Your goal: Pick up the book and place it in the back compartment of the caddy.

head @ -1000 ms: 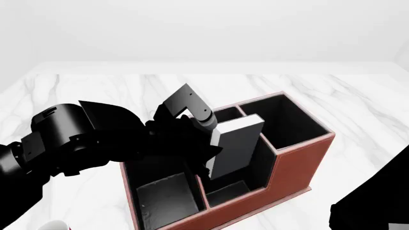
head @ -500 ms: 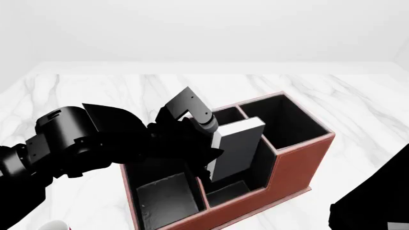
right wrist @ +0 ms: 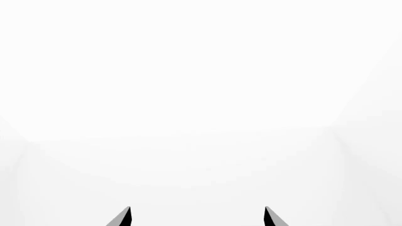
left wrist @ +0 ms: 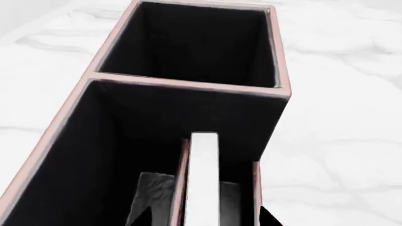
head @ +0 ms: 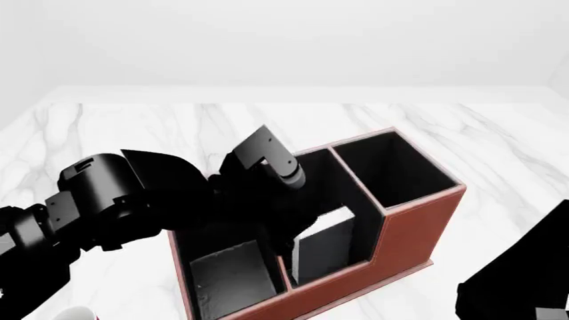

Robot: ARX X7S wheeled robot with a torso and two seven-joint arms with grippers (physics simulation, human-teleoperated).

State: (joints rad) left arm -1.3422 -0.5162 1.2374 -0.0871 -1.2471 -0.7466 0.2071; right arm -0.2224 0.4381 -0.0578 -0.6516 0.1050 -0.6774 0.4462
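The red-brown caddy (head: 411, 223) stands on the marble table, its tall square end section (head: 391, 167) at the far right. The dark book (head: 326, 248) sits low inside the middle bay, in the short pocket at its near end, leaning a little, with its top below the rim. My left gripper (left wrist: 204, 219) hangs over that bay. It is open, with both fingertips well clear of the book's white page edge (left wrist: 204, 179). The left wrist (head: 266, 157) hides the far half of the bay. My right gripper (right wrist: 197, 216) is open and empty, facing blank white.
The long undivided section (head: 226, 277) lies beside the book, on the left arm's side. A red mug's rim (head: 76, 312) peeks in at the bottom left corner. The dark right arm (head: 516, 293) fills the bottom right corner. White marble table (head: 462, 133) surrounds the caddy.
The book has gone down from above the rim into the middle bay. The left gripper has let go of it, and the left arm shifted slightly.
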